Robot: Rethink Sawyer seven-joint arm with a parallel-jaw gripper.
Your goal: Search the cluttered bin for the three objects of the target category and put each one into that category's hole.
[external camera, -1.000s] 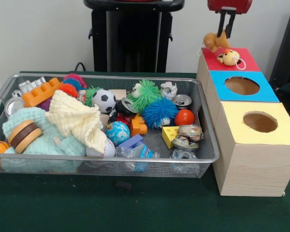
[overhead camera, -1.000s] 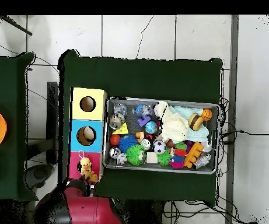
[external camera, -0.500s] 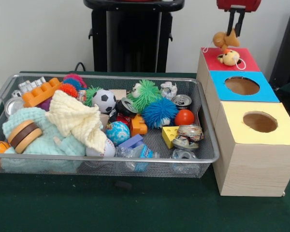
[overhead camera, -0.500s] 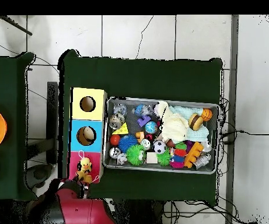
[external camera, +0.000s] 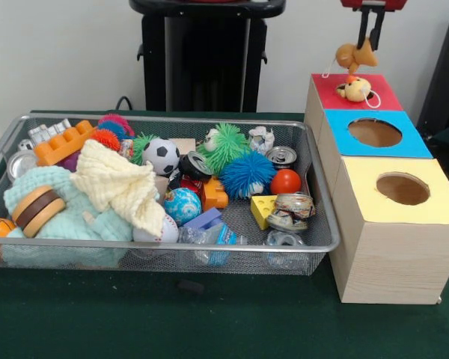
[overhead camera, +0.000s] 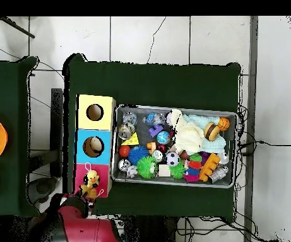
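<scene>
Orange plush toy (external camera: pixel 355 56) hangs pinched between the gripper (external camera: pixel 370 43) fingers, above the red-topped section (external camera: pixel 374 93) of the wooden sorting box (external camera: pixel 389 247) — higher than half a second ago, and higher again than a second ago, so the arm is rising. A second small plush with a white loop (external camera: pixel 354 88) sits over the red section's hole, unmoved across all three front frames. Blue section (external camera: pixel 404 146) and yellow section (external camera: pixel 434 206) show open round holes. Overhead, the gripper (overhead camera: pixel 84 200) lies at the box's red end, and the arm's red body has shifted toward the left edge. Wire mesh bin (external camera: pixel 318 224) beside the box looks unchanged — soccer ball (external camera: pixel 161 155), blue spiky ball (external camera: pixel 247 173), cream knitted cloth (external camera: pixel 120 185) and red ball (external camera: pixel 286 181) sit where they were.
</scene>
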